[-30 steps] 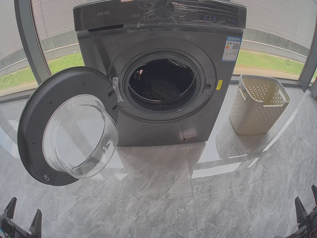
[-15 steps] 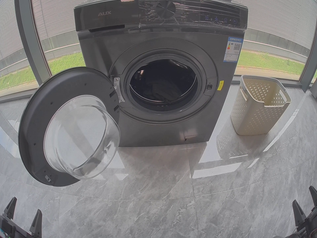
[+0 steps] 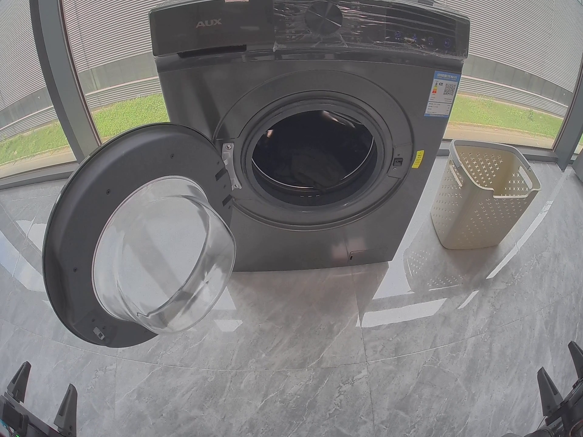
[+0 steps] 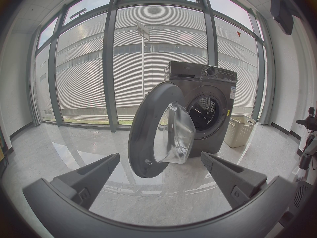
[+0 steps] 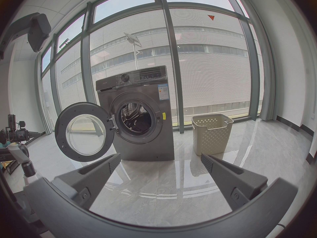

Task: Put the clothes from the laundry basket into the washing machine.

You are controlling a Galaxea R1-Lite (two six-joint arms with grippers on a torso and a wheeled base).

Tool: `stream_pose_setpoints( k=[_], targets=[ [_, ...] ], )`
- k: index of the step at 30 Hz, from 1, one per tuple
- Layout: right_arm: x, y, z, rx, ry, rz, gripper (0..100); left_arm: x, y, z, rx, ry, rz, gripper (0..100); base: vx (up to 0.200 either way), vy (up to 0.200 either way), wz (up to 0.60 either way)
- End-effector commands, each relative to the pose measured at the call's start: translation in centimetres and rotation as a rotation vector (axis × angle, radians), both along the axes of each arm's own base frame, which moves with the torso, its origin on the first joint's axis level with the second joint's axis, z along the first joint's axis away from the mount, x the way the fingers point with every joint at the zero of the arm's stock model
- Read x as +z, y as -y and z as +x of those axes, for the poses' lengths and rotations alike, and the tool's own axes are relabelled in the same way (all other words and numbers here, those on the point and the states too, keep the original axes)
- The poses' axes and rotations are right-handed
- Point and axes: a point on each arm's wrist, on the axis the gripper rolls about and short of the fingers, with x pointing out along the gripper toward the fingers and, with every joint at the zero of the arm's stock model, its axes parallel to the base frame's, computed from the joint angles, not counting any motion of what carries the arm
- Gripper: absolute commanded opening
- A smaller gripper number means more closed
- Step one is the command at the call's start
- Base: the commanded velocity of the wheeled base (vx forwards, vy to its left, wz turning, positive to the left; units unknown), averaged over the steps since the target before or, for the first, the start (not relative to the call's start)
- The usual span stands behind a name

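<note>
A grey front-loading washing machine [image 3: 303, 62] stands ahead with its round door [image 3: 136, 238] swung wide to the left. Dark clothes [image 3: 310, 165] lie inside the drum. To its right on the floor stands a cream perforated laundry basket [image 3: 483, 198]; I see no clothes in it. The washing machine [image 5: 138, 116] and laundry basket [image 5: 212, 133] also appear in the right wrist view, the washing machine [image 4: 204, 109] in the left wrist view. My left gripper [image 3: 42, 389] is open, low at the near left. My right gripper [image 3: 562, 371] is open, low at the near right. Both hold nothing.
Glossy grey marble floor [image 3: 303, 347] lies between me and the machine. Tall windows with dark frames [image 3: 54, 62] run behind the machine. The open door [image 4: 158, 133] juts out over the floor on the left.
The whole head view has shifted, so the machine and basket now sit a little further right in the picture. Both grippers stay low and open.
</note>
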Motion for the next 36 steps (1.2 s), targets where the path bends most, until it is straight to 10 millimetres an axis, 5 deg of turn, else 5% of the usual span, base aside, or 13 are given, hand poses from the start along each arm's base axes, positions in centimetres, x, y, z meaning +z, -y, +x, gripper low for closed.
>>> stream_pose_setpoints(
  k=[1,34,36],
  targets=[
    [-0.2,0.0,-0.1,-0.001,0.009,0.002,100,-0.5,0.0,0.0,0.001,-0.001,0.000,100,0.000,0.000,0.60],
    [-0.2,0.0,-0.1,0.011,0.010,0.004,100,-0.4,0.0,0.0,-0.002,0.007,0.025,100,0.000,0.036,0.05],
    [-0.3,0.0,-0.1,0.011,0.009,0.003,100,1.7,0.0,-0.4,-0.010,0.094,0.004,100,0.000,0.000,0.00]
  ],
)
